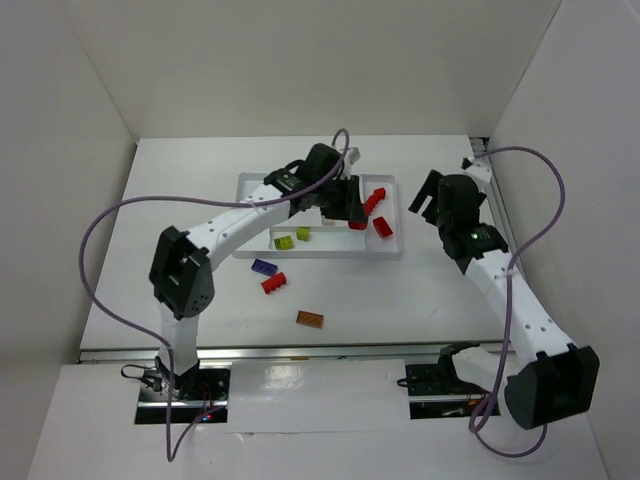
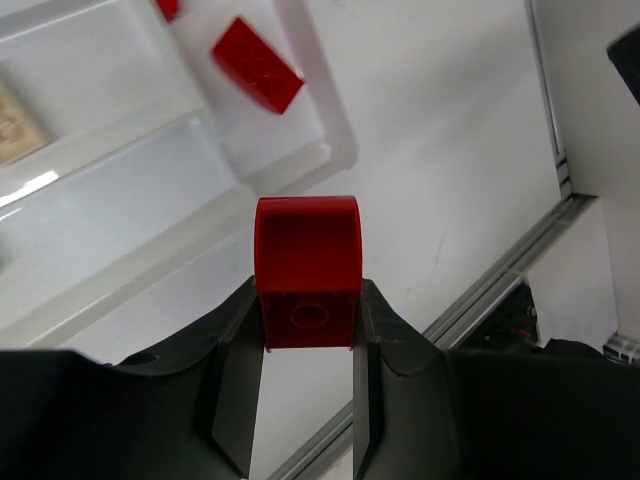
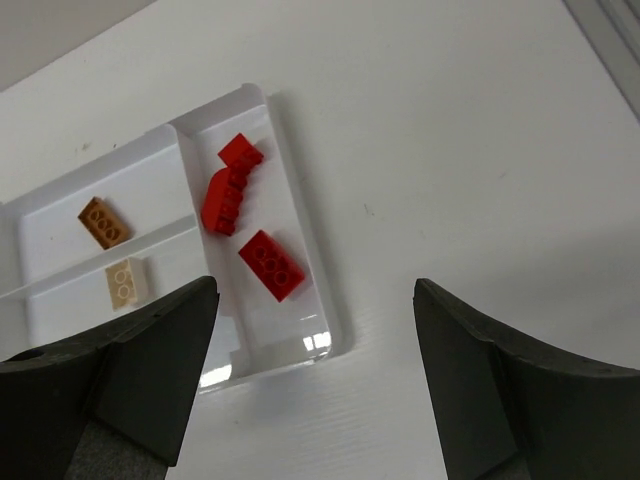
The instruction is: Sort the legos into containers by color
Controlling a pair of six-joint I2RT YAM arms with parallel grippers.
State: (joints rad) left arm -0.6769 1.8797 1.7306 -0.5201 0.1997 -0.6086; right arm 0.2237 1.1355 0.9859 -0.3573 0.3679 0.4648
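Left gripper [image 2: 305,300]: jaws clamped on a red curved-top brick [image 2: 305,265], with the fingers [image 2: 235,350] tight on both its sides. In the top view that arm reaches across the white tray [image 1: 335,245]. The held brick sits over the tray's right part, next to the end slot. It doesn't touch the tray floor.

Right gripper [image 3: 315,300]: jaws wide apart with nothing between them. It hangs to the right of the tray, off it, with the wrist camera looking down at the tray's corner.

Tray contents:
- End slot: loose red bricks [image 3: 271,264], three of them. Two lie touching and one lies apart, nearer the corner.
- Next slots over: an orange-brown brick [image 3: 102,222] and a tan brick [image 3: 126,281], one per slot with a divider between them.
- Near-left compartment: yellow-green bricks [image 1: 283,241], two side by side.

On the table [image 1: 420,300], in front of the tray:
- A dark blue-purple brick [image 1: 264,267].
- A red table brick [image 1: 273,284] just beside it.
- An orange brick [image 1: 309,319], further toward the arm bases and apart from the other two.
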